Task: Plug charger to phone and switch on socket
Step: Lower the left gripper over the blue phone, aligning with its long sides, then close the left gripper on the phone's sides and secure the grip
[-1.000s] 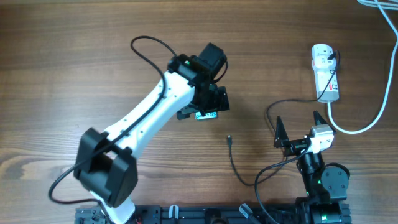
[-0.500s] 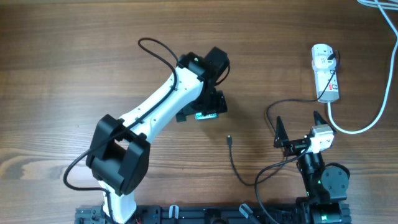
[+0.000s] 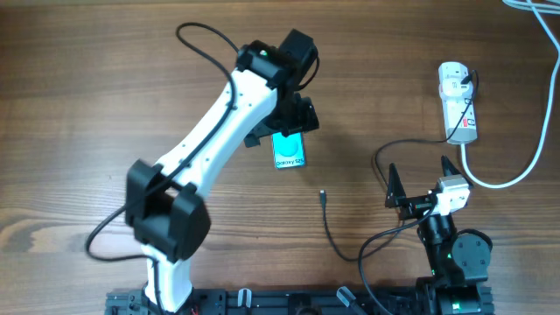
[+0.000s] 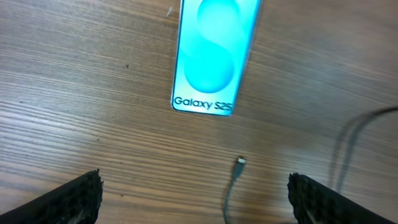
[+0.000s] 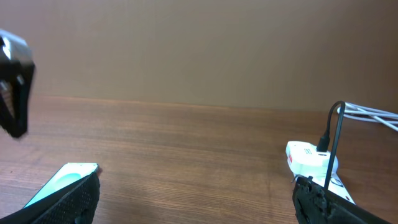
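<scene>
Phone [image 3: 290, 150] lay flat on the wooden table [image 3: 96, 96], cyan screen up, dark text on its short edge nearest the robot bases.

Left gripper [image 4: 196, 198] hung above the phone, over its far end. Jaws stood wide; nothing between them, neither finger touching the phone.

Charger [image 3: 323, 199]: connector tip lay on the table just off the phone's text edge, toward the right arm, apart from the phone. Its thin black cable ran away from the phone toward the bases, looped back beside the right arm, then climbed to the socket.

Socket [image 3: 457, 103] sat well to the right of the phone, red mark on the end nearer the bases. Black plug [image 3: 470, 80] stood in its far end. Thick white cord [image 3: 516, 175] curved off farther right from the phone.

Right gripper [image 3: 420, 179] rested right of the phone, between it and the socket but closer to the bases. Jaws wide, empty. Switch position could not be told.
</scene>
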Available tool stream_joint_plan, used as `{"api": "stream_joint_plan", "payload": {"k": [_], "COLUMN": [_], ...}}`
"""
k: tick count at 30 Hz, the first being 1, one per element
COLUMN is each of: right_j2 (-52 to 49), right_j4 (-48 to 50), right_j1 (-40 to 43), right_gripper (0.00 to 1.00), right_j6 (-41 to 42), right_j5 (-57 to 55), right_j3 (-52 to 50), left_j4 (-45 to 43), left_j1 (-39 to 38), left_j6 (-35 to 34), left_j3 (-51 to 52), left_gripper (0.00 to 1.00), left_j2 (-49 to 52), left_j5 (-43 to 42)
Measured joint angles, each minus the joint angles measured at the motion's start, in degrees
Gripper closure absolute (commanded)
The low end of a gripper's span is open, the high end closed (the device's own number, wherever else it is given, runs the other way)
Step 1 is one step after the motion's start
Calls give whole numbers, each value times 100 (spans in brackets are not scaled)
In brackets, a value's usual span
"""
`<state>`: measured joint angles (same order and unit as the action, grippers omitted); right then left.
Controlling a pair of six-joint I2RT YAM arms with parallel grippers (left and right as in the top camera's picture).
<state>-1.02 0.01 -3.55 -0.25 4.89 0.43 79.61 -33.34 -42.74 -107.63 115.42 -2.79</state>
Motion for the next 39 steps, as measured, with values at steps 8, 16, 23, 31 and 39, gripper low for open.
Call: {"api": "stream_joint_plan", "payload": {"k": [8,16,23,31,39], "right_j2": [0,0,0,0,0], "right_j4": [0,0,0,0,0], "right_j1": [0,0,0,0,0], "right_gripper": [0,0,0,0,0], "right_j6": [0,0,0,0,0], "right_j5": [0,0,0,0,-2], "right_j3": [0,0,0,0,0], "left_j4": [-354,-501,-542,-693,-1045], "left_j1": [-2,-2,-2,-2,-2], "left_j6": [0,0,0,0,0], "left_j3": [4,0,0,0,0], "left_gripper": [0,0,0,0,0], "left_j2": [588,588,748,1303,1403], "left_j5": [0,-2,-2,-2,57]}}
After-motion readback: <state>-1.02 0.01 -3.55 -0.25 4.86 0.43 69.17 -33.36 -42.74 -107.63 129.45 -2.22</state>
